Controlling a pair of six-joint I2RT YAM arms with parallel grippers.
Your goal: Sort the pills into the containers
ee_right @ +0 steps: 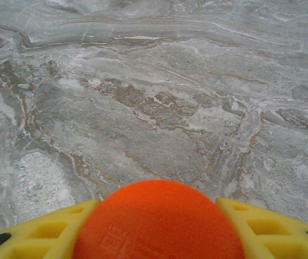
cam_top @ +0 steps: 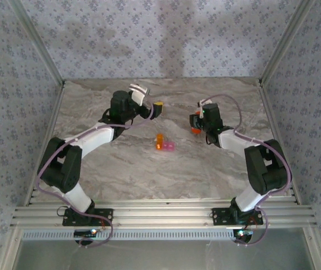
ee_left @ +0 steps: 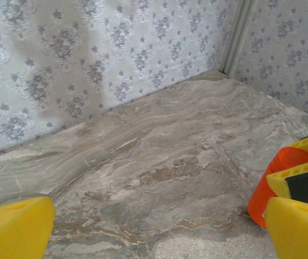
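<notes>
The containers (cam_top: pixel 165 145), a tiny orange compartment joined to a pink one, sit on the marble table between the two arms. My right gripper (cam_top: pixel 195 125) is to their right and shut on an orange-red bottle (ee_right: pixel 159 221), whose round cap sits between the yellow fingers (ee_right: pixel 262 224) in the right wrist view. My left gripper (cam_top: pixel 156 109) hovers behind the containers, open, with nothing between its fingers (ee_left: pixel 13 229). The left wrist view has the bottle (ee_left: pixel 270 181) at its right edge. The pills are out of view.
Patterned walls close the table (cam_top: pixel 121 169) at the back and both sides, with metal posts (cam_top: pixel 279 50) at the corners. Bare marble stretches in front of the containers toward the arm bases.
</notes>
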